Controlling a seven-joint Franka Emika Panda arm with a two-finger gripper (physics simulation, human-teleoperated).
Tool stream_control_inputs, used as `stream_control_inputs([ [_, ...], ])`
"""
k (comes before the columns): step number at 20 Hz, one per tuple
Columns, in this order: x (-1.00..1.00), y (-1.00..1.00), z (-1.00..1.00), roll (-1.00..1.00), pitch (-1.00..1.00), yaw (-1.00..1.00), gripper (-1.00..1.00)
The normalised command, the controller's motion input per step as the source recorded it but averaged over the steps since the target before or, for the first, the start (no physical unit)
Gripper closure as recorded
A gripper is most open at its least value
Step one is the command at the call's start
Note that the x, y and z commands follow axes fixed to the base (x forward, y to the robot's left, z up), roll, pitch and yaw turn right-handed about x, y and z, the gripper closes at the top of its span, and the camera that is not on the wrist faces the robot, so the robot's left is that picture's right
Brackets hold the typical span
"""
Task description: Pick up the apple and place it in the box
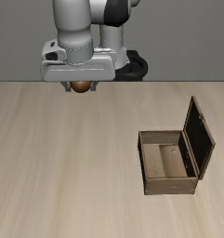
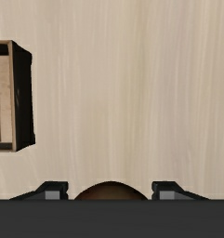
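Gripping the apple [image 1: 78, 85], claw [image 1: 78, 89] hangs well clear of box [image 1: 167, 186].

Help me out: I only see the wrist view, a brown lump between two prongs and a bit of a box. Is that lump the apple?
Observer: Yes. In the exterior view the gripper is shut on the apple, a small reddish-brown ball under the hand.
Operator: Is the box ready for it?
Observer: Its lid stands open, tilted up along the exterior view's right side of the box.
Operator: Is the apple above the box?
Observer: Not yet. The box lies well toward the exterior view's right of the apple, and farther forward.
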Motion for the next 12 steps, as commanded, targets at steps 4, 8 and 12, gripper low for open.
stream_control_inputs([
  [4,0.0,1.0,0.0,0.0,0.0,0.0,1.0],
  [8,0.0,1.0,0.0,0.0,0.0,0.0,1.0],
  [12,0.0,1.0,0.0,0.0,0.0,0.0,1.0],
])
